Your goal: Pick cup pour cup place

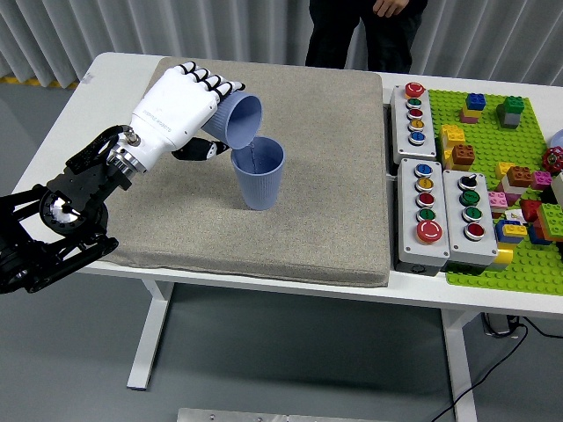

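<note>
Tipping the held cup (pixel 239 120) any further could knock its rim against the standing cup (pixel 259 172) just below the fingers (pixel 204 81) and topple it. The left hand (pixel 176 110) grips the held cup, tilted mouth-down. Both cups are blue-grey and ribbed, only the standing one on the padded surface (pixel 325 211).

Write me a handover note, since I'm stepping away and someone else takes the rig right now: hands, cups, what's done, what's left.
Left hand: shut on the tilted cup, its mouth tipped down over the standing cup.
Right hand: not in view.
Standing cup is upright on the grey mat, left of the button boxes.
Done: cup picked up and brought to pouring tilt.
Left: finish the pour, right the held cup, set it down on the mat.
A person stands at the far side, not touching anything.
</note>
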